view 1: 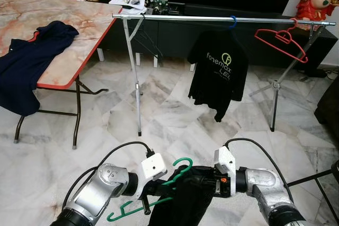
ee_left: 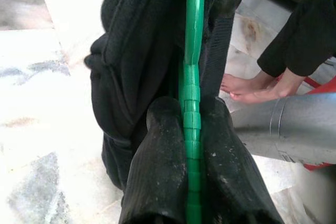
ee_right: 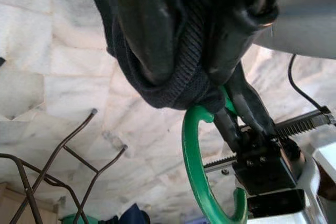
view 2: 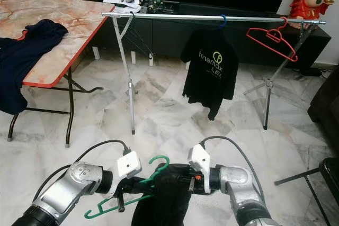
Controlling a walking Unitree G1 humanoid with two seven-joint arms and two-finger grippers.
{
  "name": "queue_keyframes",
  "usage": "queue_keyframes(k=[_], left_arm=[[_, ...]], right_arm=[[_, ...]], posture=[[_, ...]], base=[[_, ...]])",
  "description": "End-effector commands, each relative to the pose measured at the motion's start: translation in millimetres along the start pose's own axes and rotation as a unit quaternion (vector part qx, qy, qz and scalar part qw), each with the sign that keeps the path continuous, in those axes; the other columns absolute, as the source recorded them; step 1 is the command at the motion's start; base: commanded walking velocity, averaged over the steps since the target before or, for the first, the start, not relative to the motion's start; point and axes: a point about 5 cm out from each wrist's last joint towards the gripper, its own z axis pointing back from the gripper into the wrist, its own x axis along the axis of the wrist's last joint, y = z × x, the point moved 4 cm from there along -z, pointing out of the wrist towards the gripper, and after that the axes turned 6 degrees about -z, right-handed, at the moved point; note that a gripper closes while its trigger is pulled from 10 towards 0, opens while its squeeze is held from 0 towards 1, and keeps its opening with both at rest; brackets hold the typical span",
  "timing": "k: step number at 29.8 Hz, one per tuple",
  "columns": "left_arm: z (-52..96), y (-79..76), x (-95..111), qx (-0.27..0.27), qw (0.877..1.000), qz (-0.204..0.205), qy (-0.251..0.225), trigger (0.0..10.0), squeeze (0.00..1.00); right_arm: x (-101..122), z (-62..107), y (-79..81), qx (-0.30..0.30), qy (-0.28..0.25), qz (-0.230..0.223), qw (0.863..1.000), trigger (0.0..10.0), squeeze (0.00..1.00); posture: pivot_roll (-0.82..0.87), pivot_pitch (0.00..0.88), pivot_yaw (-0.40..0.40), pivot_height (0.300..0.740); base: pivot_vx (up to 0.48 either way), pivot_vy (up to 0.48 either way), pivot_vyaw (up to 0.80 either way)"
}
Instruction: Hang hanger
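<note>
A green hanger (view 1: 177,172) with a black garment (view 1: 180,199) on it sits low between my two arms. My left gripper (ee_left: 192,124) is shut on the hanger's green bar. The right gripper (ee_right: 181,51) is shut on a bunched fold of the black garment, just beside the hanger's hook (ee_right: 197,171). Ahead stands a silver clothes rail (view 1: 212,19) with a black printed T-shirt (view 1: 218,70) on a blue hanger and an empty red hanger (view 1: 280,38) to its right.
A marble-topped folding table (view 1: 69,30) with a dark blue garment (view 1: 26,62) stands at the left. A black TV cabinet (view 1: 212,11) lies behind the rail. A person's bare feet (ee_left: 252,87) appear in the left wrist view. A dark chair frame (view 1: 318,178) is at the right.
</note>
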Motion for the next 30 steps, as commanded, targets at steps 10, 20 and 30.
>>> queue_keyframes(k=[10, 20, 30], left_arm=[[-1.3, -1.0, 5, -0.006, 1.000, 0.008, -0.020, 0.0, 0.00], [19.0, -2.4, -58, -0.016, 0.988, -0.043, 0.150, 0.0, 0.00], [29.4, 10.1, -54, 0.037, 0.994, -0.008, 0.105, 0.0, 0.00]], right_arm=[[24, 12.1, -3.1, -0.012, -0.107, -0.033, 0.994, 0.0, 0.00], [14, 49.5, -0.5, -0.019, -0.061, -0.022, 0.998, 0.0, 0.00], [6, 59.9, -8.3, -0.077, -0.040, -0.010, 0.996, 0.0, 0.00]], posture=[[0.02, 0.090, -0.078, 0.740], [0.00, 0.096, -0.071, 0.740], [0.01, 0.098, -0.074, 0.740]], base=[[0.000, 0.000, 0.00], [0.000, 0.000, 0.00], [0.000, 0.000, 0.00]])
